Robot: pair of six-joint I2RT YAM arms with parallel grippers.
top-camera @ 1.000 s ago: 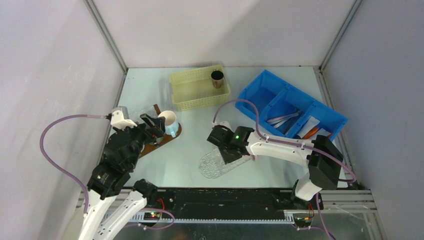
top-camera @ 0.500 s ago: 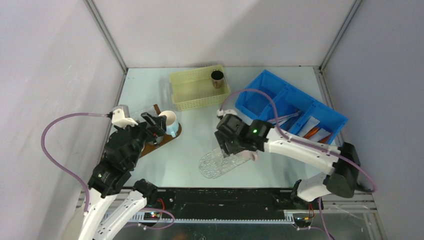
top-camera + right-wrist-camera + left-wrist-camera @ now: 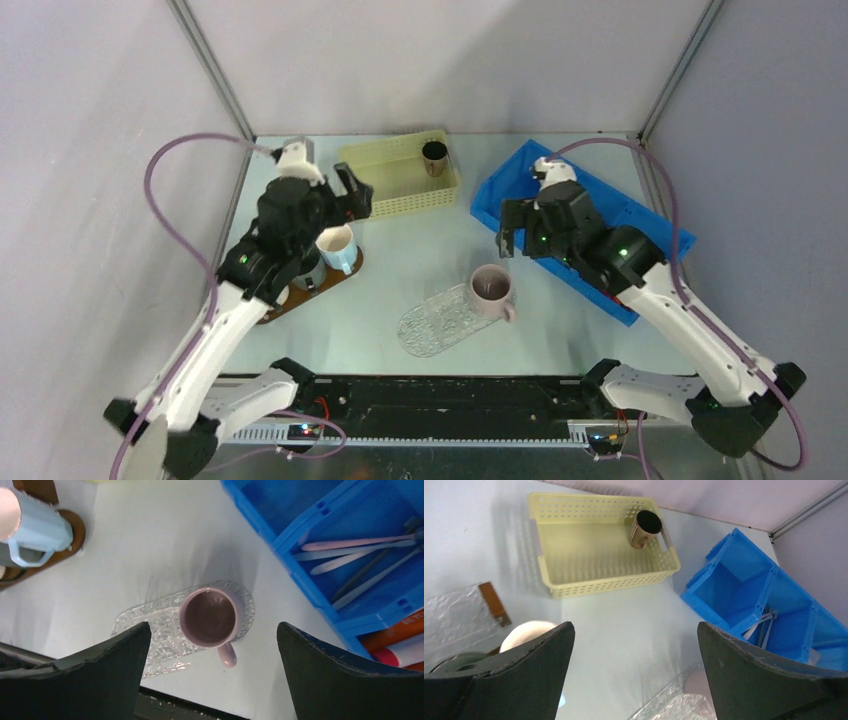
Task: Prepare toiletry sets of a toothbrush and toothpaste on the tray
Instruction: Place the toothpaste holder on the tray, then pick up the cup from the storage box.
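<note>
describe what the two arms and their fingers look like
The left arm and right arm match: white links and bulky black joints with small green lights. A mauve cable loops out from each wrist. The fingers are broad, matte black slabs with scuffed edges.

Pink mug (image 3: 209, 617), blue bin (image 3: 300, 495), yellow basket (image 3: 609, 582), pale pink toothbrush (image 3: 350, 542).

Pale table (image 3: 420, 250) bears yellow basket (image 3: 400, 205); blue bin (image 3: 724, 575); clear textured tray (image 3: 430, 325); brown tray (image 3: 79, 530), all apart.
</note>
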